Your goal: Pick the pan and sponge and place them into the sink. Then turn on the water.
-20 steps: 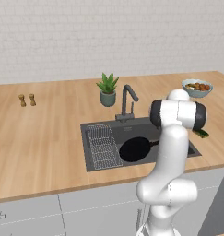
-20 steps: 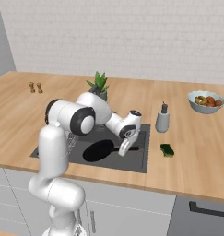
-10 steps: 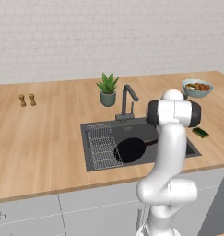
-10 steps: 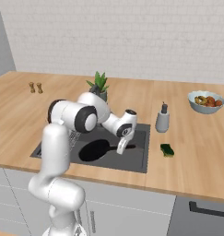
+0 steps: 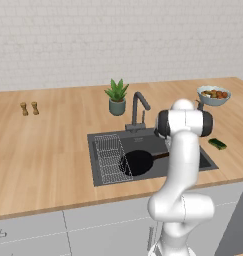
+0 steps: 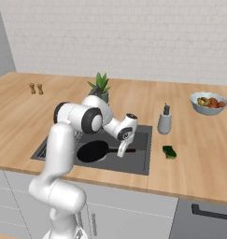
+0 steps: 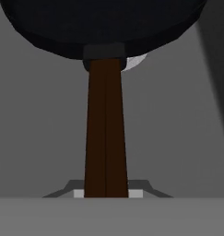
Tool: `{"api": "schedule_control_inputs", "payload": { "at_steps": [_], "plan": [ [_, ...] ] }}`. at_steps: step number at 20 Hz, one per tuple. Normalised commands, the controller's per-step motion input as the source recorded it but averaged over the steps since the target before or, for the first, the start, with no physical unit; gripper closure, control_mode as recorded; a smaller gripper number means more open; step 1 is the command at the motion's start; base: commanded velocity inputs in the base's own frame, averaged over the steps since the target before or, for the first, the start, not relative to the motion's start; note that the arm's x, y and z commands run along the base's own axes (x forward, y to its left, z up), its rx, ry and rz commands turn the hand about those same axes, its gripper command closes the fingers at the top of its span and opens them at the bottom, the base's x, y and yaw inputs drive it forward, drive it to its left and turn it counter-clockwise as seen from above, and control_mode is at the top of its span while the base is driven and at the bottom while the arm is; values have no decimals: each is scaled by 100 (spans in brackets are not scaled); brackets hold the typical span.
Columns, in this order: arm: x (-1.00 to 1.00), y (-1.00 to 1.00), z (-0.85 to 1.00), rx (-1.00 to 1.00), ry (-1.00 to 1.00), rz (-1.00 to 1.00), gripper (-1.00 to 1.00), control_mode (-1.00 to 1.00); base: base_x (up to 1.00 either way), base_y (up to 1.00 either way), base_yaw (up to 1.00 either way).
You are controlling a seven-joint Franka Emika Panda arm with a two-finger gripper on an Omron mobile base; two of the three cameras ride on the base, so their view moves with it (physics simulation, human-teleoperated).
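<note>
The black pan (image 5: 138,162) lies low in the dark grey sink (image 5: 158,142), beside the wire rack. Its long dark handle (image 7: 105,129) runs back into my gripper (image 6: 121,150), which is shut on the handle's end over the basin's right half. Seen from the hand, the pan (image 7: 104,27) spreads across the top, with a pale bit of drain (image 7: 137,61) peeking from under its rim. The green sponge (image 6: 169,151) rests on the counter right of the sink, apart from the gripper. The gooseneck faucet (image 5: 139,107) stands behind the basin.
A wire rack (image 5: 109,157) fills the sink's left side. A potted plant (image 5: 116,96) stands behind the faucet. A grey soap dispenser (image 6: 165,120) and a bowl of fruit (image 6: 209,102) sit to the right. Two small shakers (image 5: 29,108) stand far left.
My hand has come down and a little inward over the sink, lowering the pan's handle with it. The sponge has stayed where it was.
</note>
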Motion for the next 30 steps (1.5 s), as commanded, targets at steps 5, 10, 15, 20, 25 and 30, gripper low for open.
{"api": "schedule_control_inputs", "payload": {
  "at_steps": [5,10,15,20,25,30],
  "plan": [
    [27,-4,-41,0,-4,1,100,-100,0,0,0],
    [37,-2,-38,-1,0,0,100,-100,0,0,0],
    [44,-1,-23,-3,-1,2,100,-100,0,0,0],
    [52,-3,-8,0,0,2,100,-100,0,0,0],
    [12,0,-3,0,3,0,100,-100,0,0,0],
    [0,0,6,0,1,0,-100,-100,0,0,0]
  ]
}}
